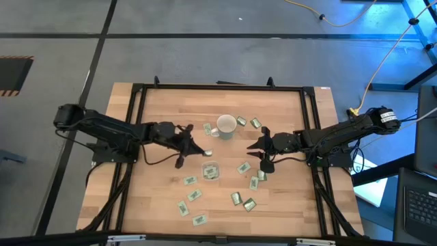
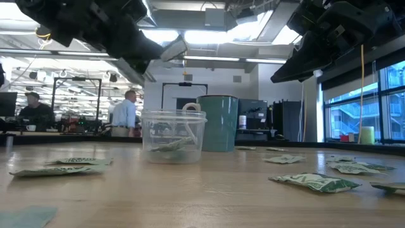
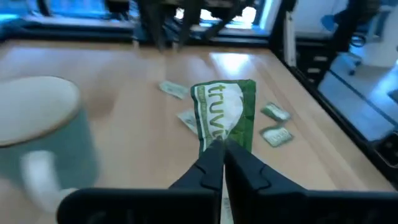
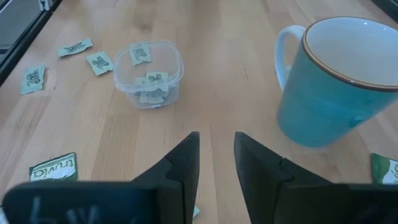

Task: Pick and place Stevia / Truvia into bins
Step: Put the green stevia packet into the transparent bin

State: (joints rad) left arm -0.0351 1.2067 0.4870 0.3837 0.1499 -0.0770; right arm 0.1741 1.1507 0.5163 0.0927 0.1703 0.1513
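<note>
My left gripper (image 3: 222, 146) hangs above the table near its middle, just left of the mug, shut on one green-and-white Truvia sachet (image 3: 224, 112). The high view shows that sachet as a pale fleck (image 1: 208, 153) at the fingertips, and the low view shows it (image 2: 174, 49) high over the bin. The bin, a clear square tub with rounded corners, stands on the wood and holds a few sachets (image 4: 149, 93). More sachets (image 1: 191, 196) lie flat around it. My right gripper (image 4: 216, 155) waits open, right of the mug, with nothing between its fingers. My left gripper pinches the sachet's near end (image 3: 217, 138) between its two fingers. The fingers come from the table's left, slanting a little downward. The sachet sticks out past the fingertips, printed face showing, lifted clear of the table.
A teal mug with a white inside (image 1: 227, 126) stands beyond the tub, between the two grippers. Loose sachets (image 1: 249, 203) dot the near and right parts of the table. Black frame rails (image 1: 136, 123) run along its edges. People (image 2: 124, 114) stand in the room behind.
</note>
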